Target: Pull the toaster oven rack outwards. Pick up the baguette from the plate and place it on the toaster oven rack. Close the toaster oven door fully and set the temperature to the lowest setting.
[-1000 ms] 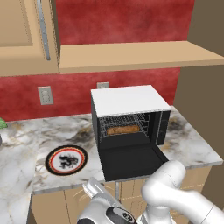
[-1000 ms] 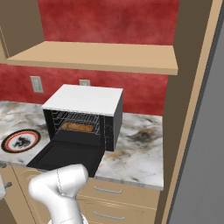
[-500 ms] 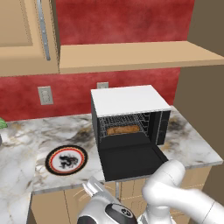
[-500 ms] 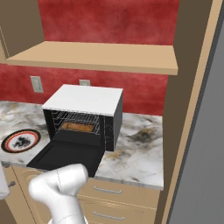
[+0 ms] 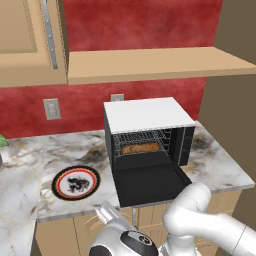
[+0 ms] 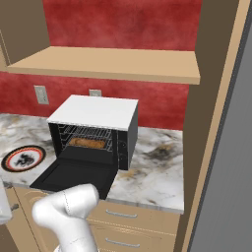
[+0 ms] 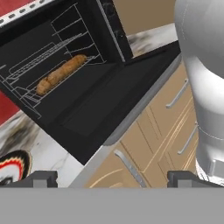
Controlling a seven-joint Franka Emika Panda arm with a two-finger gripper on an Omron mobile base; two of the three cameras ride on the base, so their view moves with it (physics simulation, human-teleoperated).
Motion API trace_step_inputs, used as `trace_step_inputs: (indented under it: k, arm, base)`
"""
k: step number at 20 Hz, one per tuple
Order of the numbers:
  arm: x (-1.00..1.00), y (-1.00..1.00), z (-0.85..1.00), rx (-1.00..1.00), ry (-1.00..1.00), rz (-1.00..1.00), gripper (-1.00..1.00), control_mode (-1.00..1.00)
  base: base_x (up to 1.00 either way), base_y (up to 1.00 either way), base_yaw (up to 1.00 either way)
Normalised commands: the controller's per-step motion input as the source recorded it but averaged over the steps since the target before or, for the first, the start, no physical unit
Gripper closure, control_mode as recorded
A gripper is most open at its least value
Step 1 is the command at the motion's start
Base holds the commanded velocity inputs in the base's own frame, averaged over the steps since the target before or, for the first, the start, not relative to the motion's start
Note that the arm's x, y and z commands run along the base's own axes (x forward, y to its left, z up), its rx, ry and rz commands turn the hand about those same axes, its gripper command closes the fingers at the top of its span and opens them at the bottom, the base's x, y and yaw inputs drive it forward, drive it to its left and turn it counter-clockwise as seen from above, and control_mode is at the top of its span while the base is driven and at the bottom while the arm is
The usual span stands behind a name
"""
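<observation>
Pincer (image 7: 111, 178): the two dark finger tips stand at opposite sides of the hand view's lower edge, jaws spread wide, nothing between them. It hangs in front of and below the toaster oven door (image 7: 109, 103), level with the tan cabinet drawers (image 7: 162, 127) under the surface edge, not touching the door.

Landmark: toaster oven (image 5: 148, 114), black box with white top, standing on the marble surface (image 5: 30, 165) against the red wall (image 5: 140, 25).

Toaster oven door (image 5: 149, 184): folded down flat in front of the oven, reaching out to the front edge of the surface. In the right base view the door (image 6: 74, 175) lies just beyond the arm's white elbow.

Toaster oven rack (image 5: 141, 142): inside the cavity, wire grid seen through the opening; how far forward it sits I cannot tell.

Baguette (image 5: 139, 148): lying lengthwise on the rack inside the oven, tan-brown; also seen in the right base view (image 6: 88, 143) and the hand view (image 7: 61, 74), parallel to the oven's front.

Plate (image 5: 76, 182): on the surface to the left of the oven, clear of the door, nothing on it. Red and black rim, dark pattern on the white centre.

Control strip: narrow dark band at the oven's right front; knob positions too small to read.

Above the oven: a wooden shelf (image 5: 150, 62). Behind the oven to its left: a wall outlet (image 5: 51, 108).
</observation>
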Motion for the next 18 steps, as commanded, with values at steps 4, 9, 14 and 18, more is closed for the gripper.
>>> trace_step_inputs:
  k: [4,9,14,18]
  arm:
    - [0.06,-0.10,0.00,0.00,0.00,0.00,-1.00,-1.00]
    - [0.14,-0.08,-0.03,0.00,0.00,0.00,-1.00,-1.00]
    - [0.26,0.00,-0.12,0.00,0.01,0.00,-1.00,-1.00]
    - [0.33,0.00,-0.14,-0.01,0.03,0.00,-1.00,-1.00]
  base:
    - [0.00,0.00,0.00]
    - [0.00,0.00,0.00]
    - [0.00,0.00,0.00]
    - [0.00,0.00,0.00]
